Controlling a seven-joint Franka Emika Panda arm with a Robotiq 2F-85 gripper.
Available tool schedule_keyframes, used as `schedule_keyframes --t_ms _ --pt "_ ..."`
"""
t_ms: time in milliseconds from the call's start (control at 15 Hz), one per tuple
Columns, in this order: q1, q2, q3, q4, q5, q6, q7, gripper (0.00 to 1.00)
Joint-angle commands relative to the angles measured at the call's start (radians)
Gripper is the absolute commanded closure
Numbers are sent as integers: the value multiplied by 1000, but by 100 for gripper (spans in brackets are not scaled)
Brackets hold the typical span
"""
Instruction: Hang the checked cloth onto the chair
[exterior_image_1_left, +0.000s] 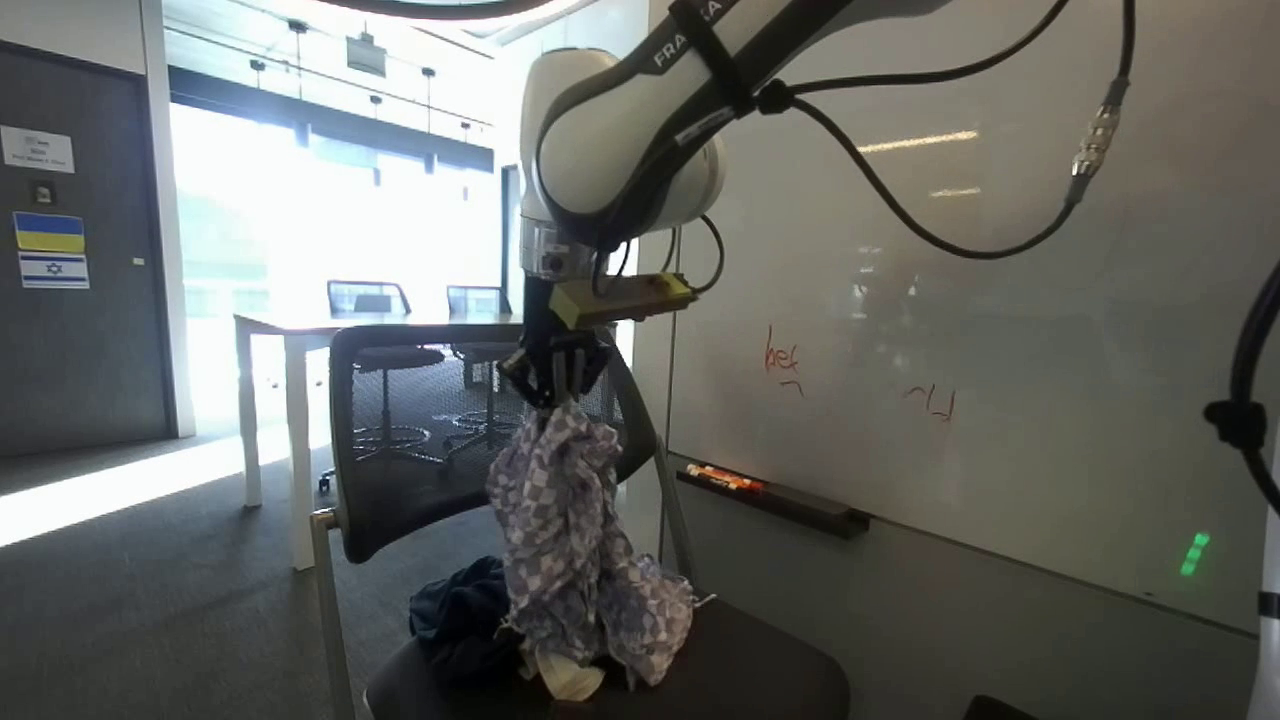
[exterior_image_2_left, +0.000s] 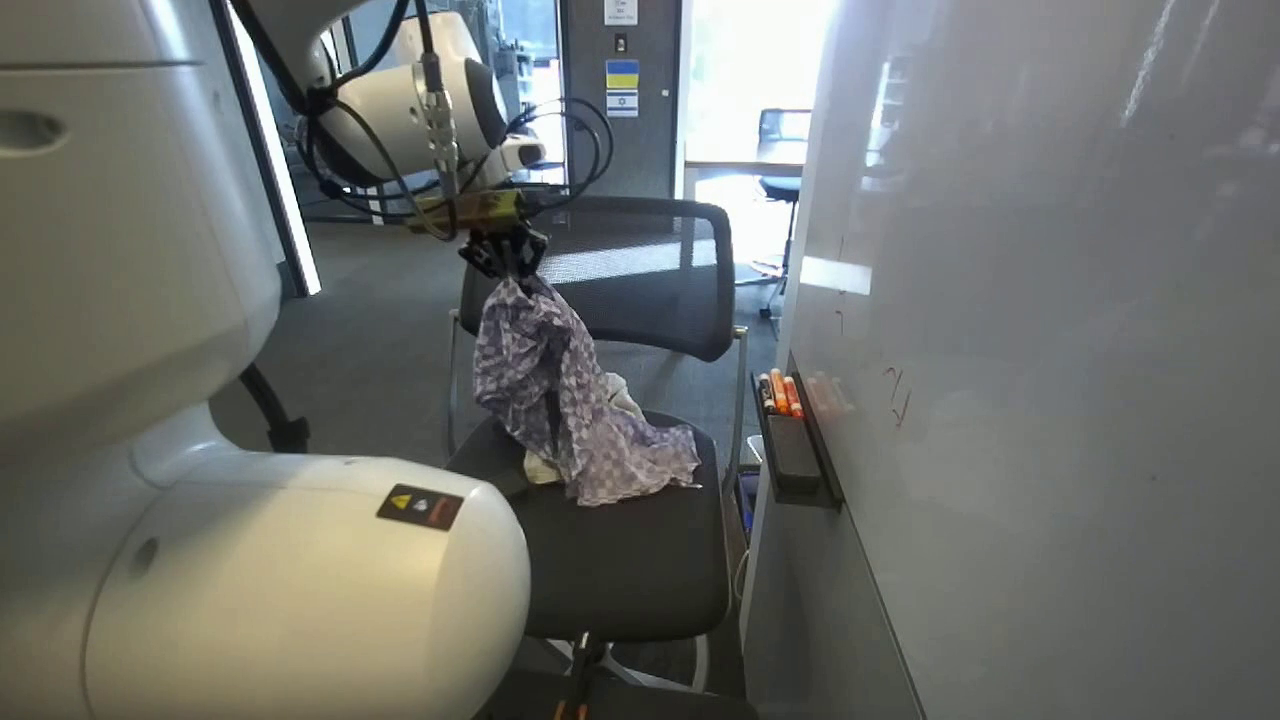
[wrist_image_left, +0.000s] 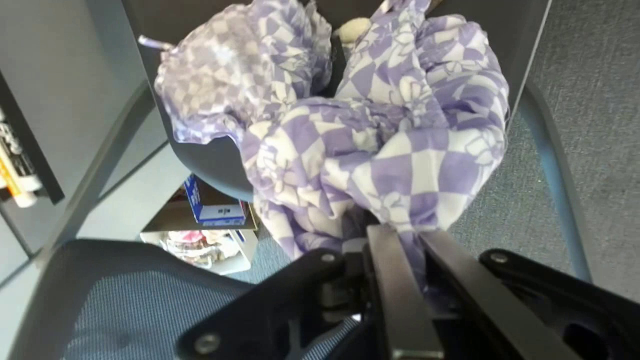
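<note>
The whiteboard (exterior_image_1_left: 1000, 330) bears red handwriting (exterior_image_1_left: 782, 356) too rough to make out, and the arm (exterior_image_1_left: 600, 165) shows "FRA" and "KA" either side of a black strap (exterior_image_1_left: 714, 58). Over the seat (exterior_image_2_left: 630, 570) of the mesh-backed chair (exterior_image_2_left: 650, 280), the checked cloth (exterior_image_1_left: 555, 520) hangs with its long axis roughly upright, narrow end up and loose folds spread on the seat. The gripper (wrist_image_left: 407, 239) is clamped on its top.

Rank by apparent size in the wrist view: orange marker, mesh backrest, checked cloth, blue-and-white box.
1. checked cloth
2. mesh backrest
3. too close to rank: blue-and-white box and orange marker, which the picture edge cuts off
</note>
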Motion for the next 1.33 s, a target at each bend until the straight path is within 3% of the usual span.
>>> schedule_keyframes --t_ms 0,200,400,600,933,1267 --pt "40 92 75 203 -151 -71 76 98" --pt "86 181 113 372 -269 -100 116 98" --pt "151 263 103 532 -382 -127 131 98" --pt "197 325 71 690 -524 -145 160 98" --pt "234 455 24 941 -665 -201 130 98" --pt "237 613 -46 1159 -731 -235 110 98"
